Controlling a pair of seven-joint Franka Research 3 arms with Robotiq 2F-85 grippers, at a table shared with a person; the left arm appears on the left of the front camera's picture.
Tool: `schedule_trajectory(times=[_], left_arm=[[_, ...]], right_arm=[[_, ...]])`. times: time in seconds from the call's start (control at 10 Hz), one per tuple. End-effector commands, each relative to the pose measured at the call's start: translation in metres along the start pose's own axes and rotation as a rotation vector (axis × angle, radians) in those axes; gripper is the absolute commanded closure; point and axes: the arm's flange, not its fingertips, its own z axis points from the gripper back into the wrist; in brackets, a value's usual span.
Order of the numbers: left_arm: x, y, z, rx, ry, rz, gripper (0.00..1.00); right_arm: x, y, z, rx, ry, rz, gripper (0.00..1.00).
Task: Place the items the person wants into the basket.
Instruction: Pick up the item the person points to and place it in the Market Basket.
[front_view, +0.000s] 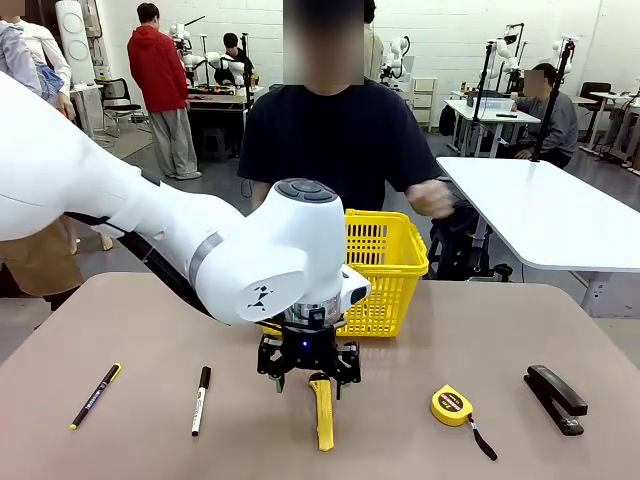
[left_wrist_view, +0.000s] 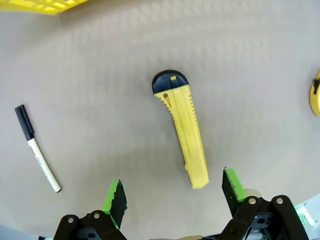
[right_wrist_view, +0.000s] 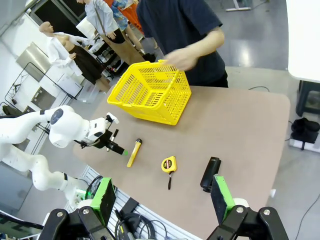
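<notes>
My left gripper (front_view: 308, 378) hangs open just above the table, over the near end of the yellow utility knife (front_view: 323, 411). In the left wrist view the knife (left_wrist_view: 183, 128) lies flat, its black end pointing away and its near tip between the green fingertips (left_wrist_view: 116, 199), nothing gripped. The white marker (front_view: 201, 400) and the black pen (front_view: 96, 396) lie to the left. The yellow basket (front_view: 385, 262) stands behind, in front of the person (front_view: 335, 135), whose hand (front_view: 432, 198) hovers beside it. My right gripper (right_wrist_view: 162, 197) is open, high above the table.
A round yellow tape measure (front_view: 452, 404) and a black stapler (front_view: 555, 398) lie on the right of the table. A white table (front_view: 560, 215) stands at the back right. Bare tabletop lies between the knife and the basket.
</notes>
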Motion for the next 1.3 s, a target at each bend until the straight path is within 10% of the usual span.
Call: schedule_trajectory(times=[0.0, 1.2], left_arm=[[0.008, -0.020, -0.018, 0.000, -0.027, 0.068, 0.00], [0.018, -0.031, -0.055, 0.069, 0.007, 0.122, 0.00]], right_arm=[[0.001, 0.000, -0.001, 0.015, -0.007, 0.001, 0.00], [0.001, 0.000, -0.001, 0.015, -0.007, 0.001, 0.00]])
